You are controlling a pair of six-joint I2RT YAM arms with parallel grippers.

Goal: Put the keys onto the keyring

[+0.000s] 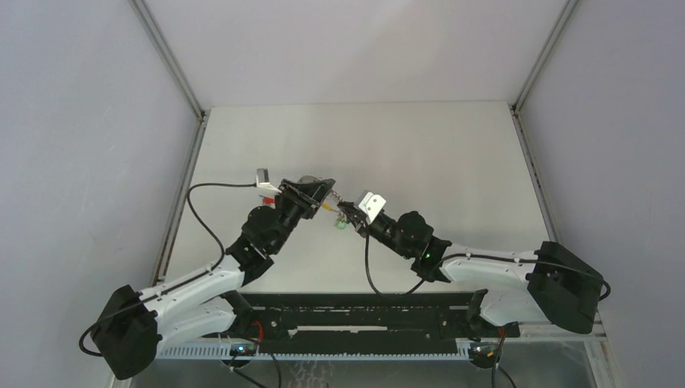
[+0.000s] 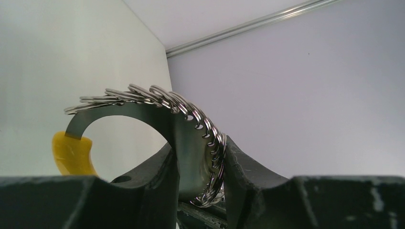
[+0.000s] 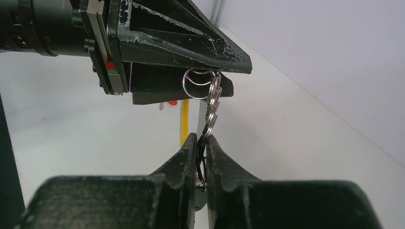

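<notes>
The keyring [image 2: 191,119] is a curved flat metal strip with a string of small silver rings along it and a yellow tab [image 2: 71,152] at one end. My left gripper [image 2: 200,162] is shut on the strip and rings, one finger on each side. In the right wrist view the rings [image 3: 212,102] hang from the left gripper down into my right gripper [image 3: 202,143], which is shut on their lower end. From above, both grippers [image 1: 327,194] [image 1: 347,213] meet tip to tip over the table's middle. A small red spot [image 3: 173,102] may be a key's head, and a green one shows below the grippers; otherwise the keys are hidden.
The white table [image 1: 420,153] stretches behind and to both sides, walled by grey panels [image 1: 81,145]. A black rail [image 1: 363,311] runs along the near edge between the arm bases. The left arm's cable [image 1: 202,218] loops out to the left.
</notes>
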